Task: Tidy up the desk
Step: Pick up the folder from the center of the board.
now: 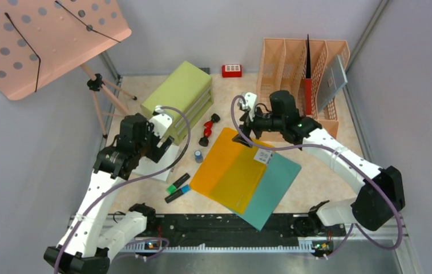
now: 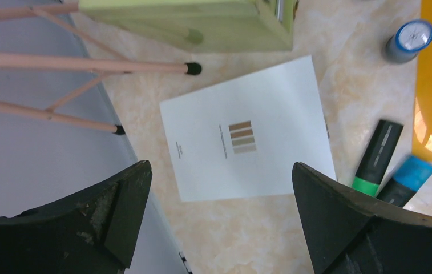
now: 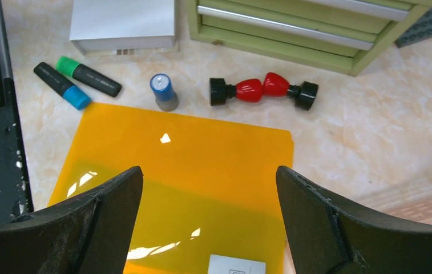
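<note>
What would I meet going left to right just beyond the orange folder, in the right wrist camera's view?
pair of black highlighters → small blue-capped cylinder → red-and-black dumbbell-shaped item

the desk [image 1: 316, 185] is beige and marble-patterned, the drawer cabinet [image 1: 176, 91] lime green, the dumbbell [image 1: 208, 130] red and black, the flat box white with brown stripes; an orange folder [image 1: 230, 168], a teal folder [image 1: 276, 185].

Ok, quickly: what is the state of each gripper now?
Left gripper: open, empty, over the white box.
Right gripper: open, empty, over the orange folder.
</note>
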You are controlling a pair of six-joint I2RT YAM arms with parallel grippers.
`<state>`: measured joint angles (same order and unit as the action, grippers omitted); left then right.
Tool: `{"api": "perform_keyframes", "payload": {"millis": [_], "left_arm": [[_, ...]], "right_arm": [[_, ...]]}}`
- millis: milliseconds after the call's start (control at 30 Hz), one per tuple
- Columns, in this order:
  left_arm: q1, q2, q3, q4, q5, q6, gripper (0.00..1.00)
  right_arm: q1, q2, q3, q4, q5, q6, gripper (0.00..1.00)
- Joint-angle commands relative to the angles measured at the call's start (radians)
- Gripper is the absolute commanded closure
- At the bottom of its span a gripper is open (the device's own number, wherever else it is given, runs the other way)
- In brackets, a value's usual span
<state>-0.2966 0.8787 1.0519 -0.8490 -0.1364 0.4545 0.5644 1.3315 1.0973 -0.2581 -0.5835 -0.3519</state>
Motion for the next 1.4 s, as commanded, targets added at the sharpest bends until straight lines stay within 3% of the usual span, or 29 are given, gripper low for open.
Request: {"api": "perform_keyframes", "payload": {"millis": [0, 200, 467, 600, 800, 967, 1100, 1367], "left_arm": [[0.005, -0.039, -0.044, -0.062, -0.080, -0.019, 0.01], [0.094, -0.037, -0.080, -0.052, -0.006, -0.094, 0.01], [0.445, -0.007, -0.086, -0.063, 0.263, -0.049, 0.01], [0.536, -0.005, -0.084, -0.068, 0.338, -0.029, 0.01], [0.537, -0.048, -0.088, -0.045, 0.447, -0.002, 0.01], [0.501, -0.030, -0.047, -0.087, 0.570, 0.042, 0.02], [0.383, -0.056, -0.036, -0.099, 0.640, 0.107, 0.02], [0.107, -0.014, 0.016, -0.085, 0.586, 0.142, 0.01]], "right_arm": [[0.079, 0.021, 0.004, 0.023, -0.007, -0.032, 0.15], [0.191, 0.102, 0.109, -0.011, 0.023, -0.034, 0.16], [0.314, 0.229, 0.215, 0.035, 0.097, 0.077, 0.18], [0.319, 0.258, 0.238, 0.016, 0.138, 0.096, 0.18], [0.311, 0.206, 0.229, -0.205, 0.212, -0.060, 0.18], [0.155, 0.099, 0.126, -0.336, 0.130, -0.115, 0.18], [0.012, 0.024, 0.015, -0.402, 0.082, -0.142, 0.18], [-0.166, -0.015, -0.130, -0.365, 0.091, -0.103, 0.17]]}}
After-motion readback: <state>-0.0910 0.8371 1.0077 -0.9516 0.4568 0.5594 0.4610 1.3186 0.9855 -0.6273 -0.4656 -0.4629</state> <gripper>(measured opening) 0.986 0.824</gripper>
